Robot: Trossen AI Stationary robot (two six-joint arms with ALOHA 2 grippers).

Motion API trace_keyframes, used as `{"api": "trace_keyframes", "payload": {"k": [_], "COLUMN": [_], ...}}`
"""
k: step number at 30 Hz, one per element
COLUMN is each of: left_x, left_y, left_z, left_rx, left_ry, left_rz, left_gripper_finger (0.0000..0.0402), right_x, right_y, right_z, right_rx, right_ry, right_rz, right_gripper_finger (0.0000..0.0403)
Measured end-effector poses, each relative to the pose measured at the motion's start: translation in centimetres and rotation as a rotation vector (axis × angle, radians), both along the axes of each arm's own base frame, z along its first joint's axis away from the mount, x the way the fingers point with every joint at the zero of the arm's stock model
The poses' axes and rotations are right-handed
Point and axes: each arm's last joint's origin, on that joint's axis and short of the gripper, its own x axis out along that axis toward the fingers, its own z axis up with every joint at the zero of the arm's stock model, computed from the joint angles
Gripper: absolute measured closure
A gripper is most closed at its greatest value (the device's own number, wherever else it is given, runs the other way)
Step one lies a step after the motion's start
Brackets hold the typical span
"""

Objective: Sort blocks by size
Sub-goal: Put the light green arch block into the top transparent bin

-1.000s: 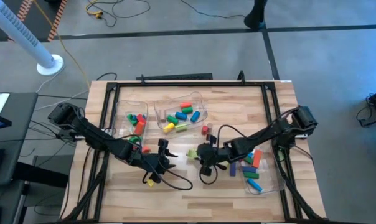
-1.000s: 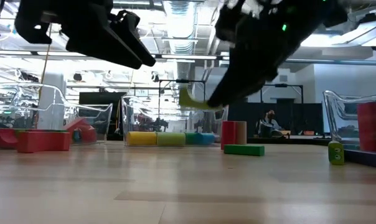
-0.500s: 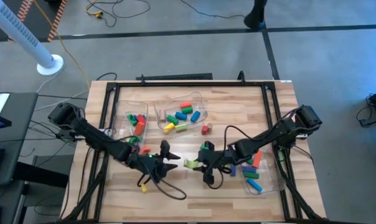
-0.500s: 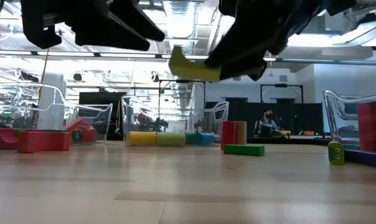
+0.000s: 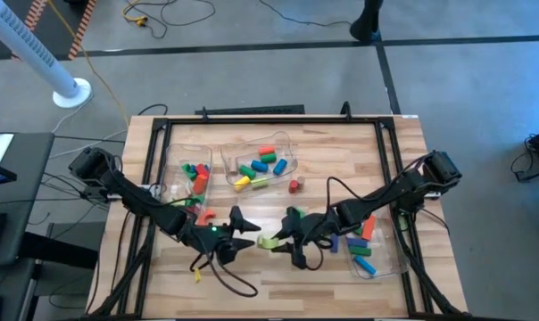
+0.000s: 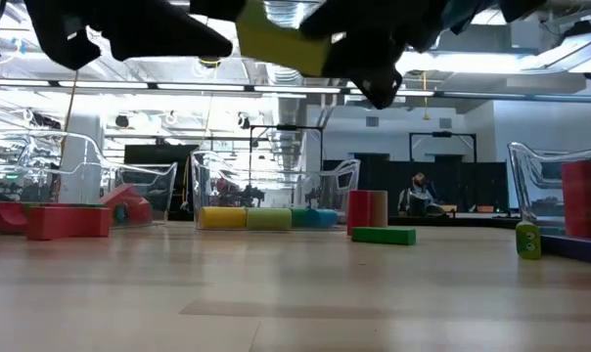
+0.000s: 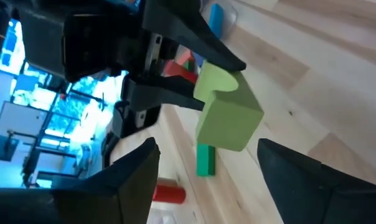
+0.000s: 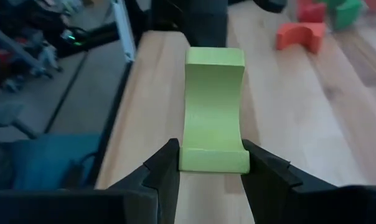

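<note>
Right gripper: pinches the light-green arch block by its sides, held above the table mid-front, so its far end sticks out free.
Left gripper: fingers spread wide, facing that free end, likely set for a handover.
Other blocks: sorted in clear bins; a red cylinder and an orange arch lie loose.
Hedge: contact with the left fingers isn't clear.

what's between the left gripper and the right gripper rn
The light green arch block, shut in the right gripper's jaws, pointing at the open left gripper. The high view shows it; the left wrist view shows it closer.
</note>
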Motion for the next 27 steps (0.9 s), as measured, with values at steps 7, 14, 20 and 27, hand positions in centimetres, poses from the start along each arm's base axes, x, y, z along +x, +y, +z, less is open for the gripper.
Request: {"api": "trace_keyframes", "payload": {"k": [7,14,20,27], "left_x": [0.0,-0.1,-0.2,-0.2], "left_y": [-0.5,-1.0,-1.3,-1.3], "left_z": [0.5,1.0,1.3,1.3], "left_rx": [0.033,0.016,0.042,0.053], "left_ry": [-0.040,-0.091,-0.123,-0.121], "left_rz": [-0.042,-0.063,-0.057,-0.056], "left_gripper_finger": [0.0134,0.0151,0.0189,0.0232], "right_x": [0.6,1.1,1.2,1.2], "right_y": [0.1,0.2,0.0,0.0], "right_z": [1.2,2.5,2.6,2.6], "right_rx": [0.016,0.000,0.001,0.004], "right_ry": [-0.059,-0.106,-0.107,-0.108], "right_rz": [0.018,0.033,0.028,0.025], "right_gripper_finger": [0.0230,0.0230,0.0230,0.0230]}}
